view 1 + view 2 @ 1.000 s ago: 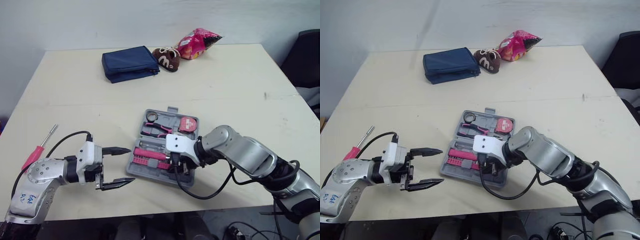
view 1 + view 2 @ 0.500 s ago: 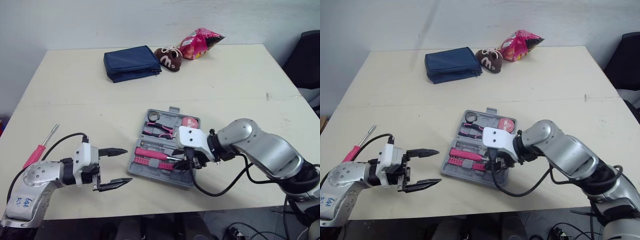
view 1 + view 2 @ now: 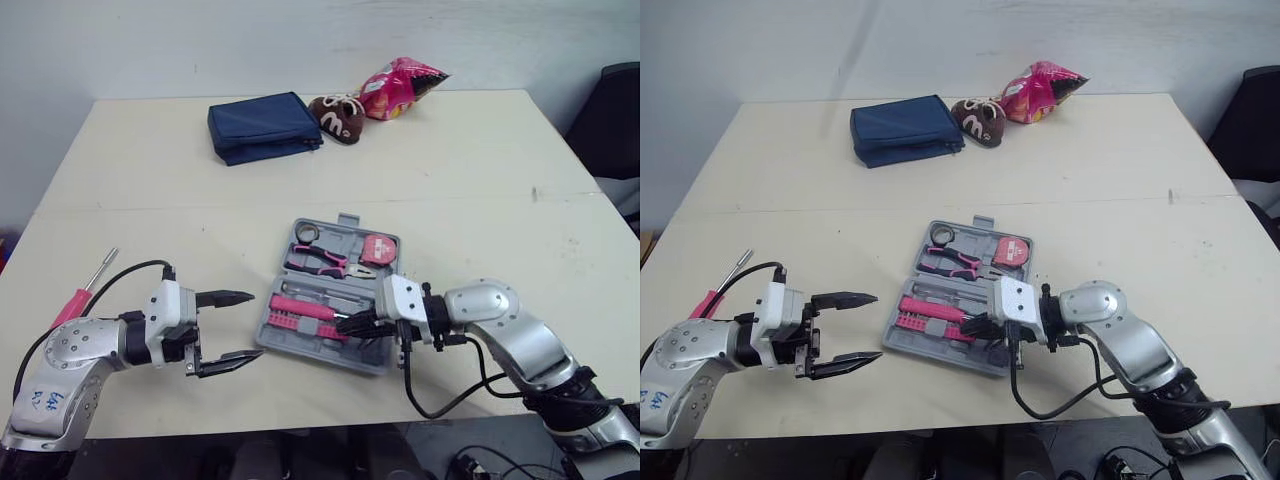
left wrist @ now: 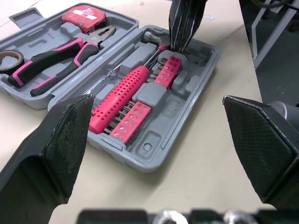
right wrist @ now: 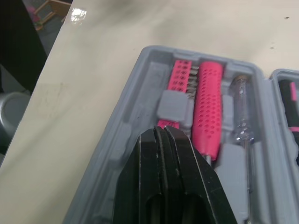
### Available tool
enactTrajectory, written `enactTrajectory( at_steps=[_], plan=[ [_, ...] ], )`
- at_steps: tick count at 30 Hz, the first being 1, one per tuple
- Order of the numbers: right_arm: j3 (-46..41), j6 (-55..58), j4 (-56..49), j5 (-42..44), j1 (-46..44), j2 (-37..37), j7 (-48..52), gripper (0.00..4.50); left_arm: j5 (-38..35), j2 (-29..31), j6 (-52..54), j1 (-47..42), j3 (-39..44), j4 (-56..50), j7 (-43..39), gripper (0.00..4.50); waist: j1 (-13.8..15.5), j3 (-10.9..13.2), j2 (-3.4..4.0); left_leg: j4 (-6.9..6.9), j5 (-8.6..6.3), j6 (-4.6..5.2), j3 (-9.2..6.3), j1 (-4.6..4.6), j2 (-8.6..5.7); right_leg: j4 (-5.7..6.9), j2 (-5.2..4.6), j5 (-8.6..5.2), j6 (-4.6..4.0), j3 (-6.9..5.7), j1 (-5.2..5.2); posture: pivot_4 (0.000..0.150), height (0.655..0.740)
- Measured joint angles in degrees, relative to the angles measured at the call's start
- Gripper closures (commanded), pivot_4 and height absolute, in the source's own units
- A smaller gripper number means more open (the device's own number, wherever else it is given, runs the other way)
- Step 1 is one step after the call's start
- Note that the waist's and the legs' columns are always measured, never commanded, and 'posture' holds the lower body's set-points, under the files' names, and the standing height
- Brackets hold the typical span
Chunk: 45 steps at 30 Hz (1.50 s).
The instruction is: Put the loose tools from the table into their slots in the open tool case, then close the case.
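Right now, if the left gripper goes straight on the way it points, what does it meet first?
The left gripper, open, would probably meet the side wall of the tool case first; depth is unclear.

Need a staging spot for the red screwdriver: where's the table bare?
Bare: the band between blue pouch and tool case, and the table right of the case. Crowded: the front, with the left gripper beside the case and the right gripper over it.

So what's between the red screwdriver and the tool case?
The left gripper, open, sits between the screwdriver and the case, above bare table. The left eye view shows it.
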Motion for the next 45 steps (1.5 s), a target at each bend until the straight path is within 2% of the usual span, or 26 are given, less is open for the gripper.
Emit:
enactTrajectory(
  at_steps=[9,19,23,25,28,29,32,35,38,41,45],
  plan=[
    [0.07,-2.50,2.91,-3.42,1.57,1.23,-0.70,4.46,0.01,0.95,0.05,0.07,0.01,0.03,-0.56,0.00,0.62,0.00,0.00,0.01,0.02,-0.04,0.00,0.02,0.02,0.03,0.00,0.00,0.00,0.07,0.00,0.150,0.7400],
    [1.55,-0.04,0.54,-6.17,0.76,0.56,-1.74,4.46,0.01,1.51,0.05,0.91,0.48,0.04,-0.56,0.00,0.65,-0.11,-0.17,-0.01,0.01,-0.06,-0.02,0.10,0.03,0.05,-0.01,-0.01,-0.02,0.08,0.05,0.150,0.7400],
    [-3.38,-2.96,0.43,-0.87,5.34,2.15,-1.38,4.46,0.23,1.52,-0.30,1.12,2.54,0.69,0.12,0.00,0.71,-0.09,-0.15,-0.02,0.00,-0.05,-0.02,0.05,0.02,0.03,-0.01,-0.01,-0.02,0.08,0.02,0.150,0.7400],
    [-9.28,-3.83,-1.49,4.85,7.56,1.86,-0.60,4.46,-0.13,1.64,-0.15,1.91,5.25,0.99,0.76,0.00,0.73,-0.08,-0.15,-0.01,-0.01,-0.02,-0.01,0.04,0.01,0.03,-0.02,-0.01,-0.01,0.09,0.03,0.150,0.7400],
    [-19.60,-1.86,-5.06,12.21,11.08,-4.00,1.17,3.59,-1.07,2.31,0.58,5.09,10.90,2.81,1.18,0.00,0.73,-0.08,-0.15,-0.05,-0.07,0.08,-0.02,0.06,0.00,-0.03,-0.06,0.00,-0.01,0.09,0.06,0.150,0.7400],
    [-24.09,-1.59,-5.25,13.24,13.55,-7.11,2.15,3.15,-0.90,2.29,0.13,6.84,13.96,4.63,1.63,0.00,0.75,-0.08,-0.16,-0.08,-0.15,0.22,-0.02,0.06,0.02,-0.09,-0.06,0.00,-0.01,0.06,0.06,0.150,0.7400],
    [-35.35,-1.56,-2.74,13.41,20.45,-14.25,4.07,1.63,0.48,2.32,-2.54,10.55,23.07,12.81,2.83,0.00,0.69,-0.07,-0.17,-0.11,-0.17,0.26,-0.02,0.08,0.04,-0.13,-0.01,-0.01,-0.03,0.02,0.06,0.150,0.7400],
    [-42.81,-5.10,1.23,14.33,24.22,-15.79,8.09,0.09,2.11,3.93,-6.21,11.20,27.77,21.44,2.60,0.00,0.71,-0.08,-0.20,-0.08,-0.16,0.26,-0.04,0.14,0.07,-0.10,0.03,0.01,-0.06,-0.01,0.11,0.150,0.7400],
    [-49.62,-12.98,9.59,13.91,27.74,-15.94,12.35,0.03,4.11,7.09,-10.97,10.43,32.14,34.01,2.99,0.00,0.72,-0.08,-0.21,-0.11,-0.17,0.26,0.00,0.16,0.05,-0.13,0.02,0.01,-0.07,-0.02,0.10,0.150,0.7400],
    [-55.27,-22.84,23.07,10.69,30.00,-16.50,13.67,0.03,6.08,9.89,-16.13,9.49,35.47,47.54,4.79,0.00,0.74,-0.07,-0.22,-0.11,-0.25,0.36,0.13,0.15,-0.01,-0.18,-0.07,0.02,-0.06,-0.20,0.08,0.150,0.7400],
    [-61.27,-32.69,39.95,7.54,31.52,-19.23,11.65,0.03,7.10,12.04,-20.89,8.57,37.21,59.33,7.65,0.00,0.58,-0.06,-0.20,-0.13,-0.26,0.38,0.19,0.17,-0.07,-0.17,-0.23,0.04,-0.02,-0.30,0.02,0.150,0.7400]
  ],
)
